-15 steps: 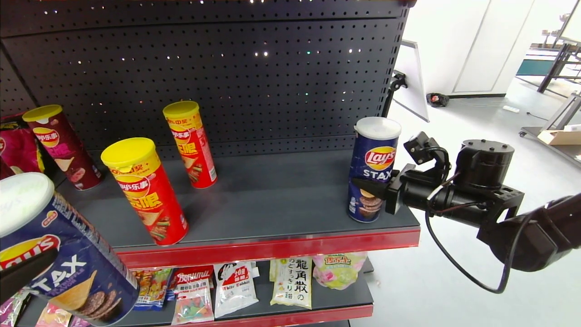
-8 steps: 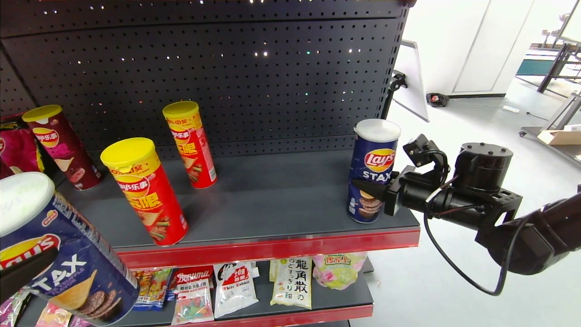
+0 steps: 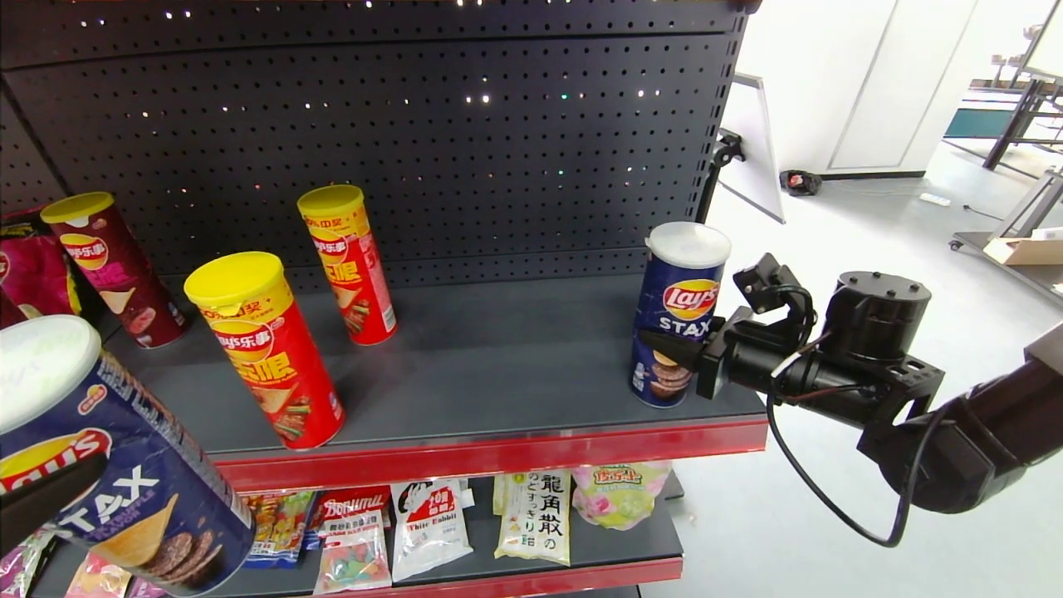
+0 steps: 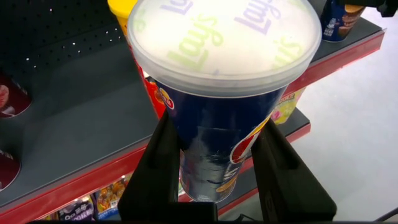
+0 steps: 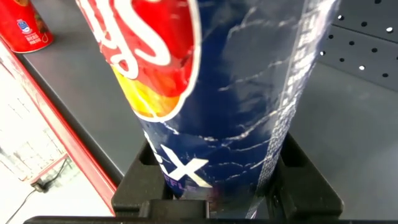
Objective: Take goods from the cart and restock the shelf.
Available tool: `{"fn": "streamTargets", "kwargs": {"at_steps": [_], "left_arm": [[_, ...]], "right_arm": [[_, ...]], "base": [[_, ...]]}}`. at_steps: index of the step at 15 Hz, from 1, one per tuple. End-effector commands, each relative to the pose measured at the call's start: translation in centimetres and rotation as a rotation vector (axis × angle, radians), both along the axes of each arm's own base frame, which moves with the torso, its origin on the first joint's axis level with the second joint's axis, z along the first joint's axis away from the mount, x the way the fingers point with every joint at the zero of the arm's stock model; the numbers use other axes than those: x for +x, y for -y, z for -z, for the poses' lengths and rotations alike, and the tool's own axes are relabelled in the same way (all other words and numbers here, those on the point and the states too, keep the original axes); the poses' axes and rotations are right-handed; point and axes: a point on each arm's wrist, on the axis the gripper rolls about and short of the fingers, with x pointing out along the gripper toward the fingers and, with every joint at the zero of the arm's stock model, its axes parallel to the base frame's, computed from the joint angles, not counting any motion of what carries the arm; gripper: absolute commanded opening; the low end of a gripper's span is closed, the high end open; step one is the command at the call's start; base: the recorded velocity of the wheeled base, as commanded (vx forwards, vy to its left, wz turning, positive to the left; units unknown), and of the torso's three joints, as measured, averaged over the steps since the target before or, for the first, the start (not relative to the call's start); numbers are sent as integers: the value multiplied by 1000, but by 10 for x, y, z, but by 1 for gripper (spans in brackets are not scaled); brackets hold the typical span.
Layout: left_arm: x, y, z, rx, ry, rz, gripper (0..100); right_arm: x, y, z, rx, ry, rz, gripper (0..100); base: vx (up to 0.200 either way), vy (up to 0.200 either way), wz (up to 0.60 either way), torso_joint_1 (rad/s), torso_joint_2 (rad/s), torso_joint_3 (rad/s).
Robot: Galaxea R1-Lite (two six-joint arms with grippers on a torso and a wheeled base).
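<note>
Two blue cans show in the head view. The right gripper (image 3: 669, 347) clamps the right blue can (image 3: 683, 286) upright at the right end of the shelf (image 3: 498, 365). The left gripper (image 3: 50, 492) grips the left blue can (image 3: 133, 448), tilted, before the shelf's left end.

Left wrist view: black fingers (image 4: 163, 155) press both sides of the left blue can.

Right wrist view: the right blue can sits clamped near the shelf's red front edge.

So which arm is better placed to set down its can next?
Right. The right gripper holds a blue can at the shelf's right end; the left gripper's can hangs in front of it.
</note>
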Motion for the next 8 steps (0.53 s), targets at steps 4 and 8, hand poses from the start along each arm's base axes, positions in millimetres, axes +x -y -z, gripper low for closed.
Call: {"fn": "streamTargets", "kwargs": {"at_steps": [4,8], "left_arm": [[2,0,0,0,-6,1,0],[2,0,0,0,-6,1,0]], "right_arm": [[-2,0,-1,-1,0,0,0],[-8,2,-5,-1,8,-2,0]], "base": [[0,0,0,0,0,0],[0,0,0,0,0,0]]}}
